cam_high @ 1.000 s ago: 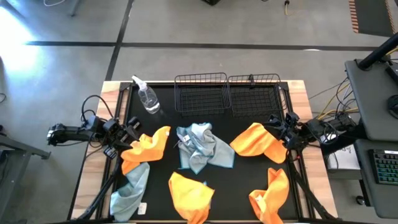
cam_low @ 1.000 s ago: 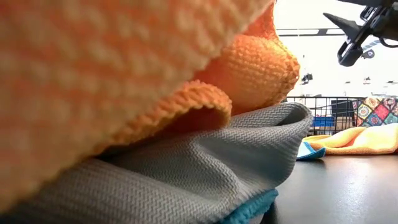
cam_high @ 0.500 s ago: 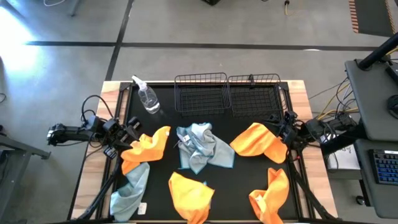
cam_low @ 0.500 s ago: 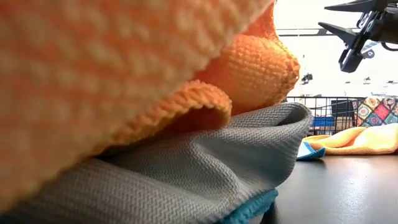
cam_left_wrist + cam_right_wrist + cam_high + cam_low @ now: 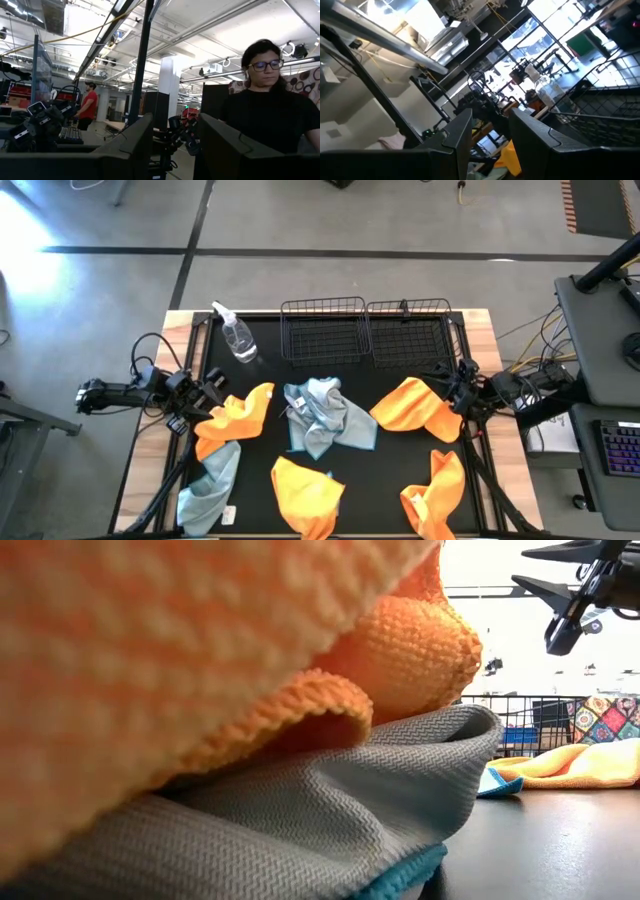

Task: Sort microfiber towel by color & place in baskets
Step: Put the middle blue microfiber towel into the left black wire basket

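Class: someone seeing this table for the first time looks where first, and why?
Bright orange towels scattered over the black table catch the eye first, around a crumpled blue-grey towel at the centre. Behind them, two empty wire baskets stand side by side at the far edge, with a clear spray bottle to their left.

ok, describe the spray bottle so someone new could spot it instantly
On the black table mat, go to the far left corner, just left of the two wire baskets. The spray bottle stands there upright: clear plastic with a white trigger head, the only hard, see-through item among orange and blue-grey towels.
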You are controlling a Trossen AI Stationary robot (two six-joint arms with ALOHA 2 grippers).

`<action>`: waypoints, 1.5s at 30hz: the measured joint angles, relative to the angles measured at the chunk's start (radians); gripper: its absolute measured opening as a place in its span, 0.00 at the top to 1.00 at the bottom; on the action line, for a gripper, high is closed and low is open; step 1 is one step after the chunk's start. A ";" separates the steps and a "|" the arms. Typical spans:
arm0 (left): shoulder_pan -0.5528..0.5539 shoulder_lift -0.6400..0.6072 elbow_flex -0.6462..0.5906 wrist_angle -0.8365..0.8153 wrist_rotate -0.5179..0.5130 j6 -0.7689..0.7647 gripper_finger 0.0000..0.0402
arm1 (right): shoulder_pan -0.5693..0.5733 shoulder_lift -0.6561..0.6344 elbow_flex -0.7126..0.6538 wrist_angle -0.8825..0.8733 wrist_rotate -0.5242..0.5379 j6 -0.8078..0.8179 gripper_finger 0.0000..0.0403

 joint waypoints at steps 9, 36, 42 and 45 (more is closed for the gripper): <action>0.000 0.000 0.000 0.000 -0.029 0.000 0.65 | 0.000 0.000 0.000 0.000 0.000 -0.008 0.69; 0.001 0.000 0.000 0.030 -1.020 -0.001 0.65 | 0.000 0.000 0.000 -0.006 0.242 0.020 0.69; 0.001 0.000 0.000 0.039 -1.142 -0.146 0.65 | 0.000 0.000 0.000 -0.006 0.242 0.054 0.69; 0.001 0.000 0.000 0.039 -1.075 -0.183 0.65 | 0.000 0.000 0.000 -0.006 0.238 0.094 0.69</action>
